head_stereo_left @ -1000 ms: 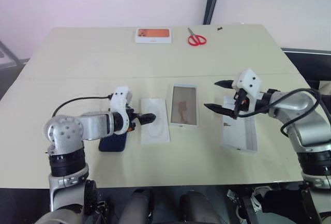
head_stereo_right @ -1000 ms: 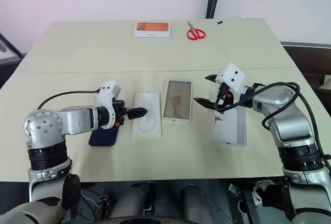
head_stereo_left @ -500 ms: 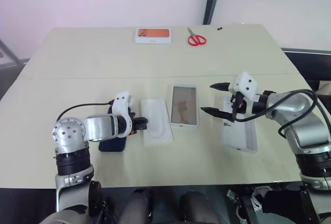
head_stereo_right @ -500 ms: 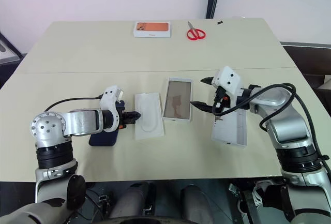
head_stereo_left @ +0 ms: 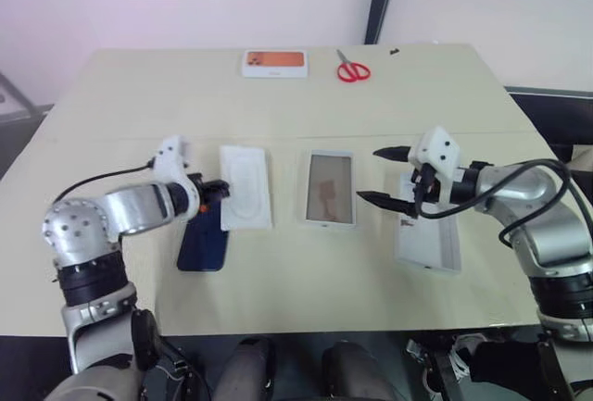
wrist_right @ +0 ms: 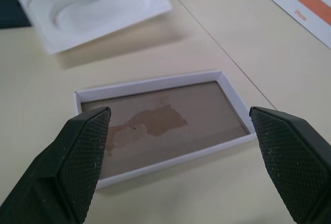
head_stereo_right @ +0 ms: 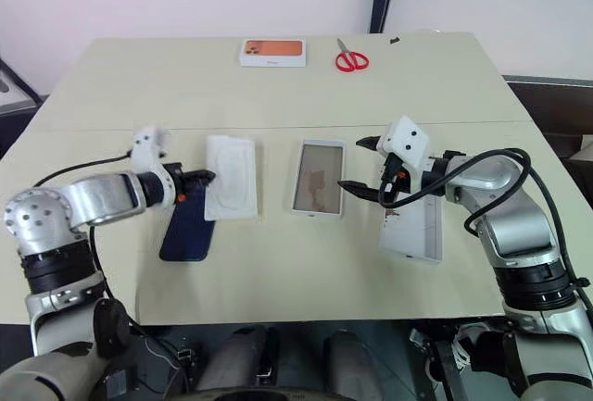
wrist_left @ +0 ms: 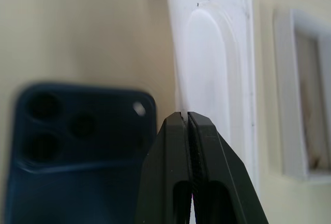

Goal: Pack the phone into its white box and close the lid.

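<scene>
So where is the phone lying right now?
In the head views the phone lies flat on the table at the robot's left, camera side up, just below the shut left claw and beside the flat white insert.

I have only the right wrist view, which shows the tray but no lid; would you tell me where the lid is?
Observer: The lid lies inside up on the table, just right of the tray, partly under the right arm.
Operator: Thank you. Is the right tool holding anything?
Observer: No, the right tool is open and empty, between tray and lid.
Operator: And the dark tip on the insert?
Observer: That is the left tool, shut on the edge of the insert.
Operator: Where is the phone?
Observer: The phone lies back up on the table, at the insert's left edge.
</scene>
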